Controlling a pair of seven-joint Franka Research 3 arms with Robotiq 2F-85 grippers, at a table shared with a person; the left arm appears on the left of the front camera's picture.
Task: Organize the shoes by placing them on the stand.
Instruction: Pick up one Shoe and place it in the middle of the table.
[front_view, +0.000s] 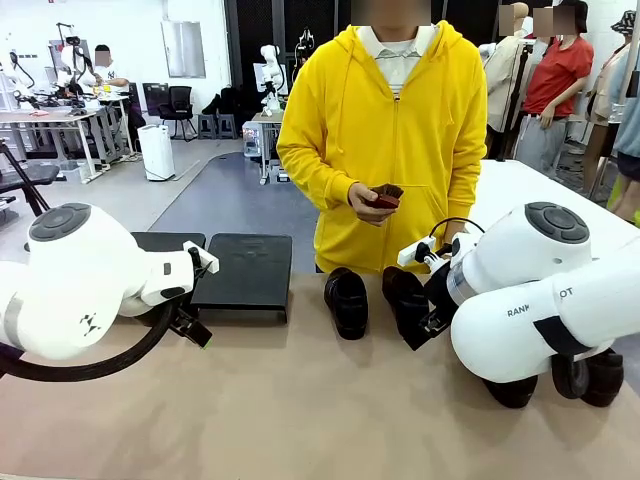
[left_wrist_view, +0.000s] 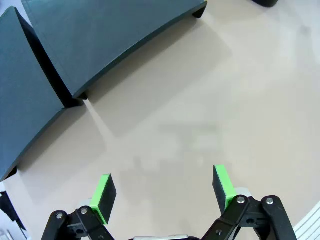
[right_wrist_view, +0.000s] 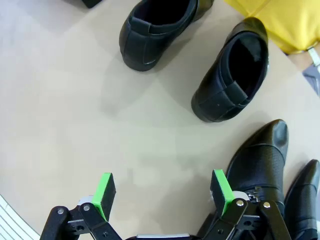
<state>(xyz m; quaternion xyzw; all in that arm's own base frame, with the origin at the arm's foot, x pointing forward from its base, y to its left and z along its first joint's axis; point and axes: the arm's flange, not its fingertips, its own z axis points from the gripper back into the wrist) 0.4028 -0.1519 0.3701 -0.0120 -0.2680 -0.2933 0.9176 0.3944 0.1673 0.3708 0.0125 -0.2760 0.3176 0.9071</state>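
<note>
Nearest on the tan table (front_view: 300, 430), two white robot arms come in from left and right. At the near left, the left gripper (front_view: 193, 330) points down over bare table just in front of the stand, jaws spread wide and holding nothing; its wrist view shows both green pads (left_wrist_view: 104, 192) well apart above the table top. At the near right, two glossy black shoes sit partly hidden under the right arm: the inner shoe (front_view: 515, 392) and, close on its right, the outer shoe (front_view: 590, 378), toes pointing toward the far side. A little farther in, the right gripper (front_view: 425, 325) hangs over the table, jaws also spread wide, gripping nothing; in its wrist view the inner shoe's toe lies just beside one pad (right_wrist_view: 222, 192), and whether they touch cannot be told. Past that gripper, near the table's middle, two more black shoes stand side by side, slightly apart, heels toward the robot: the left middle shoe (front_view: 347, 302) and the right middle shoe (front_view: 403, 295), the second partly behind the right gripper in the front view. All four shoes rest on the table top. Left of the middle shoes, toward the far left, lies the stand (front_view: 242, 268), two flat matte-black sections side by side with a narrow gap between them. At the far edge a person in a yellow hoodie (front_view: 400, 110) faces the robot, one hand (front_view: 362, 197) holding a small dark red object (front_view: 388, 193) at waist height
</note>
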